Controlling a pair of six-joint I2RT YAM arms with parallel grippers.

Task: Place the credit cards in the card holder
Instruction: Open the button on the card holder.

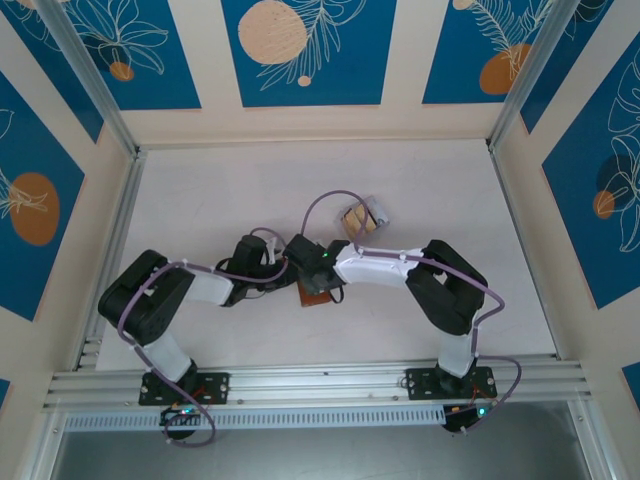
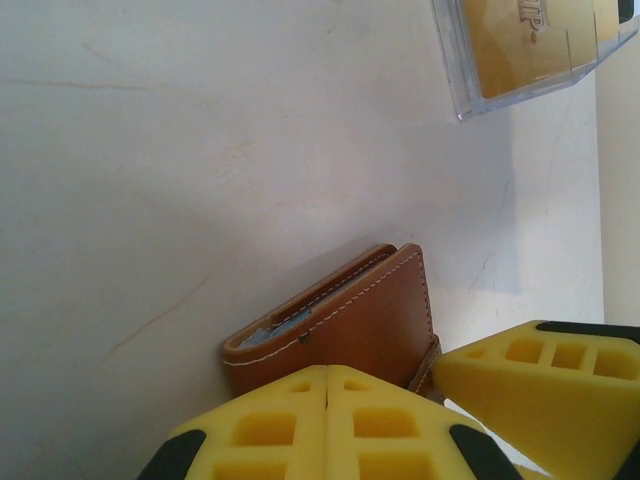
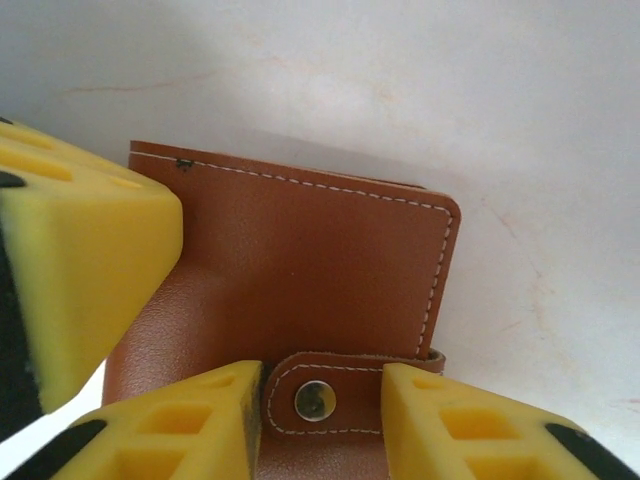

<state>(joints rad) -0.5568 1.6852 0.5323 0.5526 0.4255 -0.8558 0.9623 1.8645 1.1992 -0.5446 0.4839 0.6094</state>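
The brown card holder (image 3: 310,260) lies folded shut on the white table, its snap strap (image 3: 350,375) buttoned. My right gripper (image 3: 320,400) has its two fingers on either side of that strap, touching its edges. My left gripper (image 2: 328,378) is shut with nothing between its pads, tips resting on the card holder (image 2: 370,320) near its open edge, where grey-blue lining shows. The credit cards (image 2: 520,40), gold-tan, sit inside a clear plastic box (image 2: 470,90) beyond the card holder. From above, both grippers (image 1: 297,275) (image 1: 322,285) meet over the card holder (image 1: 310,298).
The clear box (image 1: 362,217) stands just behind the grippers, near the table's middle. A yellow finger of the right gripper (image 2: 540,375) crowds the left wrist view, and a left finger (image 3: 90,260) crowds the right one. Metal rails edge the table (image 1: 200,200).
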